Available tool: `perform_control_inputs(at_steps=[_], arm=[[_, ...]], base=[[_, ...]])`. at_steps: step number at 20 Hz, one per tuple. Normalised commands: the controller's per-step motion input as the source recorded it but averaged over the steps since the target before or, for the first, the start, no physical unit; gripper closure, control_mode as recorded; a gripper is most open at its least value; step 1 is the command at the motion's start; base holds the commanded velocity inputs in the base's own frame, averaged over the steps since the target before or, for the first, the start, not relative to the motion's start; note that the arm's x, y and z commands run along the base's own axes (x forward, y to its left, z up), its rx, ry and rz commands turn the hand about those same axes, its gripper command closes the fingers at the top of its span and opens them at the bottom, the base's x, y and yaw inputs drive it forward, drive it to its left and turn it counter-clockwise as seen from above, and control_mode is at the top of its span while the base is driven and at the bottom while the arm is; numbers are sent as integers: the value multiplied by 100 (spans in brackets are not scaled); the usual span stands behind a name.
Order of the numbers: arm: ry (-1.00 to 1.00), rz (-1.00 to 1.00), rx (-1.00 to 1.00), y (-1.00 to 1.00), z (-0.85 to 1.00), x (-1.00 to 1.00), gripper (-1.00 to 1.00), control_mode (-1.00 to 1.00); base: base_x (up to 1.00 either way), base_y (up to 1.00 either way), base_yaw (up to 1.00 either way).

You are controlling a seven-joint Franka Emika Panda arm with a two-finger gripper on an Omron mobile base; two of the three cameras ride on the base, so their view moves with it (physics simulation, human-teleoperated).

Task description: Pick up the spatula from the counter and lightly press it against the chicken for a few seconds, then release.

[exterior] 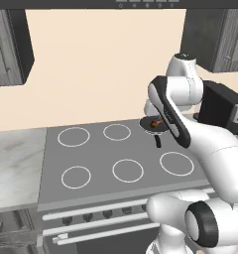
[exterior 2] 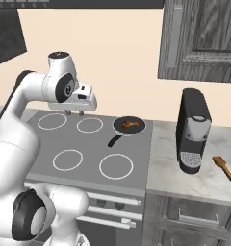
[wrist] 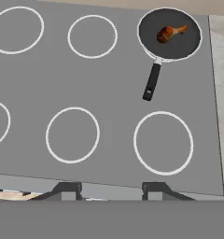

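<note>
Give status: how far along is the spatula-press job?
Done: nothing yet; the spatula lies on the counter right of the coffee machine. In hand: nothing; the fingers hang apart and empty over the stove. Left: grasp it, press the chicken in the pan, release.

Stovetop, black pan (rear burner), coffee machine

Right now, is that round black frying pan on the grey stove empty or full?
Not empty: one brown chicken piece lies inside the round black frying pan, most of its floor bare.
</note>
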Motion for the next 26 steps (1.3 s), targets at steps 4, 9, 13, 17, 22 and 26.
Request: perform_control_inputs(at_steps=[4,9,13,17,22,26], arm=[[-2,0,0,0,0,-5,-100,-100],[-20,0,0,-1,0,-38,-100,-100],[-14,0,0,-8,0,-38,-100,-100],[-7,0,0,-19,0,-27,-100,-100],[-1,0,-3,-35,0,-26,-100,-100],[0,0,-9,-44,0,-30,-100,-100]], base=[[0,0,0],[0,0,0],[0,0,0],[0,0,0],[0,0,0],[0,0,0]])
